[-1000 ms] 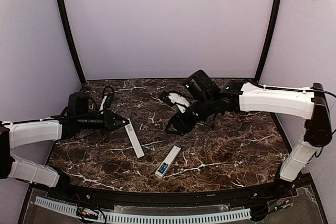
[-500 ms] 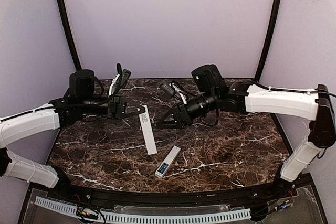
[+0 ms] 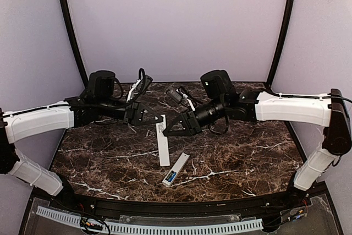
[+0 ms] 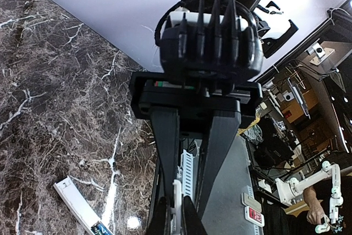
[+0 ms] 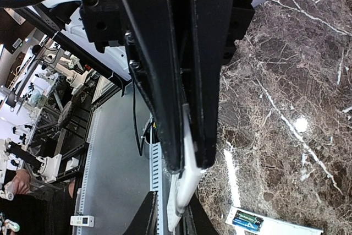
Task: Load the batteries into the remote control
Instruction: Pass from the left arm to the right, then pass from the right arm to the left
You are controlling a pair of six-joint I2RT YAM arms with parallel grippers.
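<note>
While left hand (image 3: 160,118) pinches the white strip (image 3: 163,149) (top end) and right hand closes on it, the remote control (image 3: 176,170) lies near table (image 3: 247,158) edge.

Pale lilac walls (image 3: 176,20) enclose a dark brown, white-veined marble tabletop (image 3: 247,158); black curved poles (image 3: 69,26) rise at its back corners.

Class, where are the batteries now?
Top view, front centre: the blue batteries sit in the near end of the remote control on the table, right of the held white bar.
</note>
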